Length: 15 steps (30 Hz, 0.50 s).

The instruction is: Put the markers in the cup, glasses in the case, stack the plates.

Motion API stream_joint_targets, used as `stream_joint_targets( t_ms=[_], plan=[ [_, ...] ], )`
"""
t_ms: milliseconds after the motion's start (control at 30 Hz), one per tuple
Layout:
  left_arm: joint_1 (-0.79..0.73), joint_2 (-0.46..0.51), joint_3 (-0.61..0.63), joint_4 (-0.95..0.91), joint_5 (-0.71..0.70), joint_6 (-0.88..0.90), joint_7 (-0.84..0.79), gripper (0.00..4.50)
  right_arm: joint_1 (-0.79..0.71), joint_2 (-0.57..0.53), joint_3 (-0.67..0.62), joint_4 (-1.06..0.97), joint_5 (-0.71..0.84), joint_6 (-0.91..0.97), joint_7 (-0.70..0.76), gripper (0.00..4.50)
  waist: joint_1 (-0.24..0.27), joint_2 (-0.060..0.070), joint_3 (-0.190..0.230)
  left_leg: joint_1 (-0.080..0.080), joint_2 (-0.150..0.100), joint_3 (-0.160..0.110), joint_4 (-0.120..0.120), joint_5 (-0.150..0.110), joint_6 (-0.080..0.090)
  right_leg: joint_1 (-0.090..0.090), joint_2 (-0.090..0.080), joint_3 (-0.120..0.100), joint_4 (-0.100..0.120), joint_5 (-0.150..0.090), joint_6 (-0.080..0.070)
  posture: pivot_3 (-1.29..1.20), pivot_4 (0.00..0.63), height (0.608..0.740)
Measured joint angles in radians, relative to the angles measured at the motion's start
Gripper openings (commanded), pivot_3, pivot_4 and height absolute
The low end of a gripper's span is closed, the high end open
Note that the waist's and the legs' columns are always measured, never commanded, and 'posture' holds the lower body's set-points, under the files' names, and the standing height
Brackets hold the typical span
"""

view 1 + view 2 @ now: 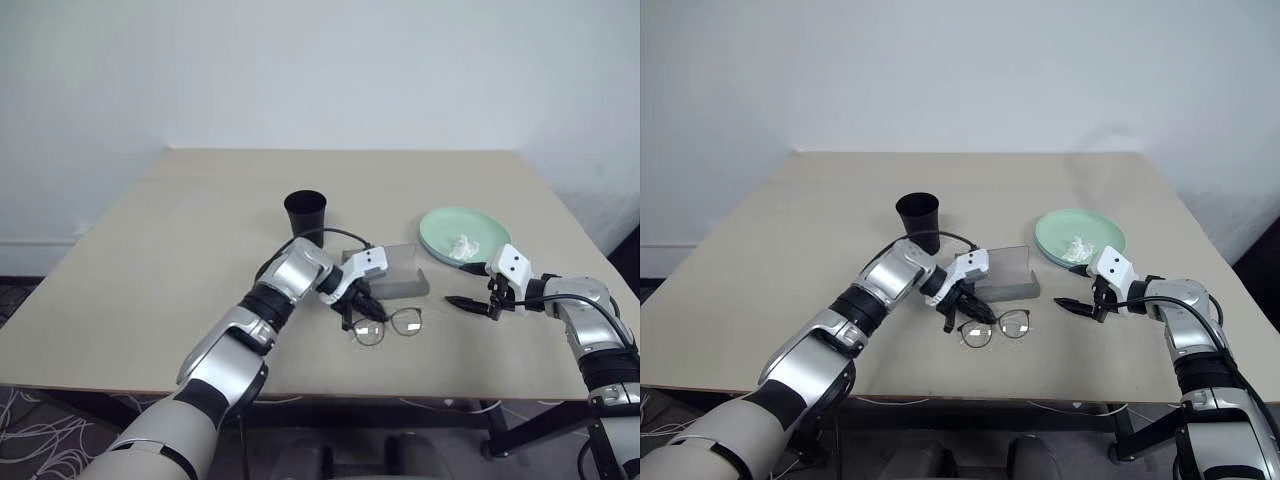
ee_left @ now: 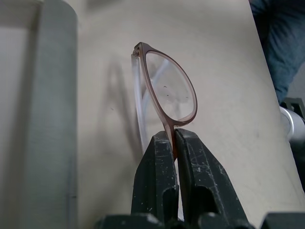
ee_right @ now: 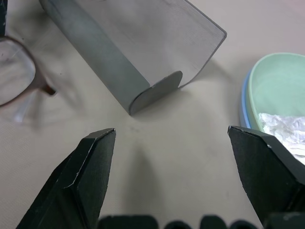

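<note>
The glasses [image 1: 390, 324], thin dark frame with round clear lenses, are held above the table just in front of the grey case [image 1: 402, 271], whose lid stands open. My left gripper [image 2: 172, 136] is shut on the bridge between the lenses. The black cup [image 1: 305, 213] stands upright behind my left arm. The pale green plate [image 1: 450, 226] lies on the light blue plate [image 3: 245, 102], whose rim peeks out beneath it. My right gripper [image 3: 171, 131] hovers open between the case and the plates, nothing between its fingers. The markers are out of view.
A crumpled white paper [image 1: 464, 245] lies in the green plate. The beige table [image 1: 180, 250] stretches wide to the left and behind the cup. A person's blue-clad leg [image 2: 281, 43] shows beyond the table edge in the left wrist view.
</note>
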Motion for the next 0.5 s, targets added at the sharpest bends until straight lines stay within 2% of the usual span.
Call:
stream_joint_targets(
  t_ms=[300, 500],
  plan=[
    [-0.101, 0.041, 0.073, -0.049, -0.020, -0.088, -0.018, 0.02, 0.000, -0.002, 0.000, 0.016, -0.002, -0.005, -0.006, 4.09, 0.000, -0.001, 0.001, 0.000, 0.000, 0.000, 0.000, 0.000, 0.000, 0.000, 0.000, 0.000, 0.000, 0.000, 0.000, 0.00, 0.000, 0.733],
    [-0.252, 0.039, 0.104, 0.163, 0.040, -0.292, 0.118, 0.02, -0.001, -0.008, 0.000, 0.017, 0.010, 0.011, 0.039, 4.09, 0.000, -0.002, 0.001, 0.000, -0.001, 0.000, 0.000, 0.000, 0.000, 0.000, 0.000, 0.000, 0.000, 0.000, 0.000, 0.00, 0.000, 0.733]
  ],
)
